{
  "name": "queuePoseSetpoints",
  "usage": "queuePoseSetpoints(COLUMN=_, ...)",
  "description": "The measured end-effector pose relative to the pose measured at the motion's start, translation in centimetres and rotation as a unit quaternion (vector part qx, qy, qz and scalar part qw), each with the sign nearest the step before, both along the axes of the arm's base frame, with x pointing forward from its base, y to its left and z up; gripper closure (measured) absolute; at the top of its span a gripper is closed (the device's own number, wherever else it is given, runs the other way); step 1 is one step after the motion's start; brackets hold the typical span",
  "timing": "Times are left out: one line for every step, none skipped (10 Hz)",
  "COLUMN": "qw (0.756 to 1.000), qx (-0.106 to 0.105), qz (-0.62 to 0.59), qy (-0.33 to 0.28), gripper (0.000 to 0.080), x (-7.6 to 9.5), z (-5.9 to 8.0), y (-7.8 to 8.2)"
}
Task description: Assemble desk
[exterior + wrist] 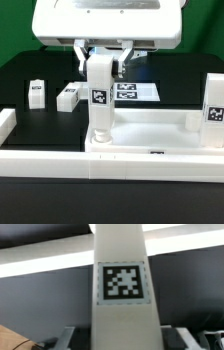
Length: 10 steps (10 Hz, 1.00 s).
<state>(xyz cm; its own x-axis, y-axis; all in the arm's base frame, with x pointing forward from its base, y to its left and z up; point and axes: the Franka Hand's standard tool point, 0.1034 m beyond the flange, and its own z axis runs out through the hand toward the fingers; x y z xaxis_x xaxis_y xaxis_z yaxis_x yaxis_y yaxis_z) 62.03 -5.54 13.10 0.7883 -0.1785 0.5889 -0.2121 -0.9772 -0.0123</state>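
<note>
Your two-finger gripper [101, 66] is clamped on the upper end of a white square leg with a black-and-white tag [100, 100], one finger on each side. The held leg stands upright on the white plastic tray-like tabletop with a raised rim [160, 128], at its corner toward the exterior view's left. A second tagged white leg [214, 110] stands upright at the tabletop's opposite end. Two loose white legs [37, 93] [68, 97] rest on the black table [30, 70] beyond the tabletop, clear of it.
</note>
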Motion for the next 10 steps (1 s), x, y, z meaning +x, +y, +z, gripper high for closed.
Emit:
queuePoseSetpoints(qw=1.000, qx=-0.002, qz=-0.001, qy=-0.003, gripper=0.0509, x=-0.13, z=-0.03, y=-0.10)
queuePoseSetpoints(qw=1.000, qx=-0.009, qz=-0.003, qy=-0.012, gripper=0.0509, x=-0.46, z=-0.13, y=-0.36)
queuePoseSetpoints(qw=1.000, qx=-0.009, qz=-0.003, qy=-0.012, gripper=0.0509, x=-0.47, z=-0.12, y=-0.37)
queuePoseSetpoints(qw=1.000, qx=-0.009, qz=-0.003, qy=-0.012, gripper=0.0509, x=-0.47, z=-0.13, y=-0.33)
queuePoseSetpoints(qw=1.000, qx=-0.009, qz=-0.003, qy=-0.013, gripper=0.0509, x=-0.46, z=-0.13, y=-0.29)
queuePoseSetpoints(qw=1.000, qx=-0.009, qz=-0.003, qy=-0.013, gripper=0.0509, x=-0.46, z=-0.13, y=-0.29)
queuePoseSetpoints(qw=1.000, qx=-0.009, qz=-0.002, qy=-0.012, gripper=0.0509, x=-0.41, z=-0.14, y=-0.16)
queuePoseSetpoints(qw=1.000, qx=-0.008, qz=0.000, qy=-0.011, gripper=0.0509, x=-0.36, z=-0.21, y=0.01)
queuePoseSetpoints(qw=1.000, qx=-0.008, qz=0.000, qy=-0.011, gripper=0.0509, x=-0.26, z=-0.25, y=0.07)
queuePoseSetpoints(qw=1.000, qx=-0.008, qz=0.001, qy=-0.010, gripper=0.0509, x=-0.25, z=-0.43, y=0.18)
